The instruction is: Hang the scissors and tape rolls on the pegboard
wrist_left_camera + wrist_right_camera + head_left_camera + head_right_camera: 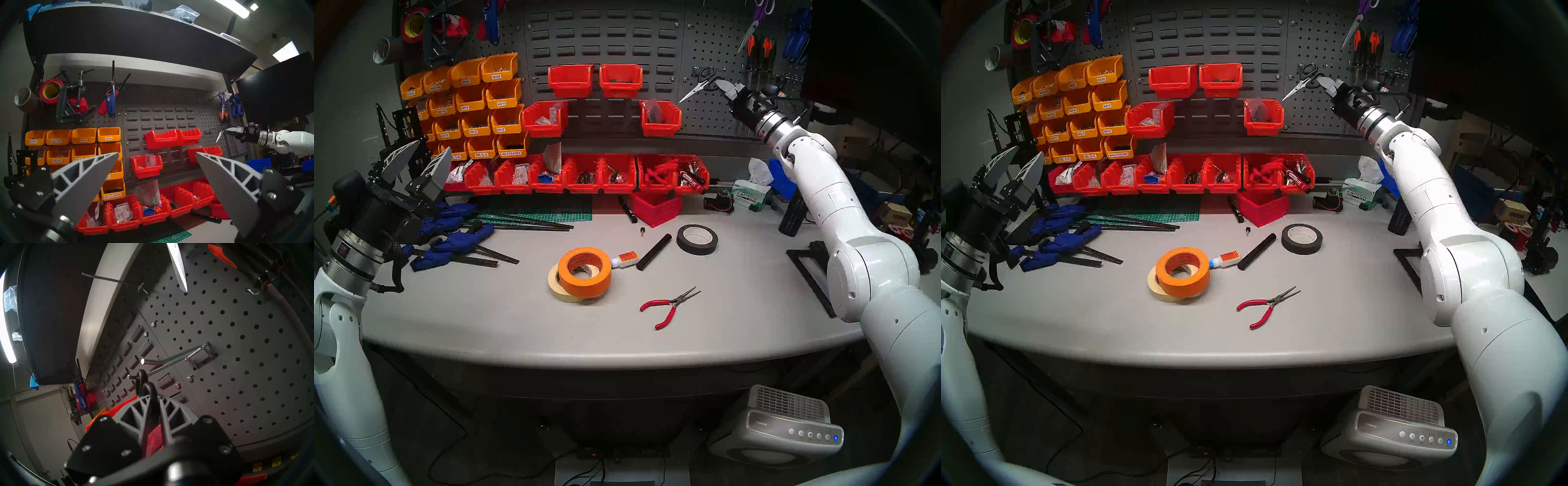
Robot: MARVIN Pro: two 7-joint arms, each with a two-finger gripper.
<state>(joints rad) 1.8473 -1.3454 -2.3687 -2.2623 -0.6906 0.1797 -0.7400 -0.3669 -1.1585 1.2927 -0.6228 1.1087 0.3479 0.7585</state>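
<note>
Scissors (704, 80): small pair, black oval loop handles, short silver blades pointing down and to your left. You find them up against the pegboard (721, 51), one loop over a bright metal double-prong hook (171, 361), the other loop between the fingers of your right claw (719, 85).

Right claw: the wrist view shows the ribbed grey fingers (136, 407) close on either side of the black loop, a narrow gap showing; you cannot tell whether they grip it or have let go. The white arm reaches up and forward to the board.

Left claw (157, 154): released, fingers spread wide, empty, raised at your left over the worktop (483, 305) edge.

Orange tape roll (584, 272): wide, glossy, lying partly atop the cream masking-tape roll (556, 283), mid-worktop.

Pegboard: dark grey sheet metal, regular round holes.

Also on the worktop: black tape roll (697, 239), red-handled needle-nose pliers (668, 305), glue bottle (624, 259).
</note>
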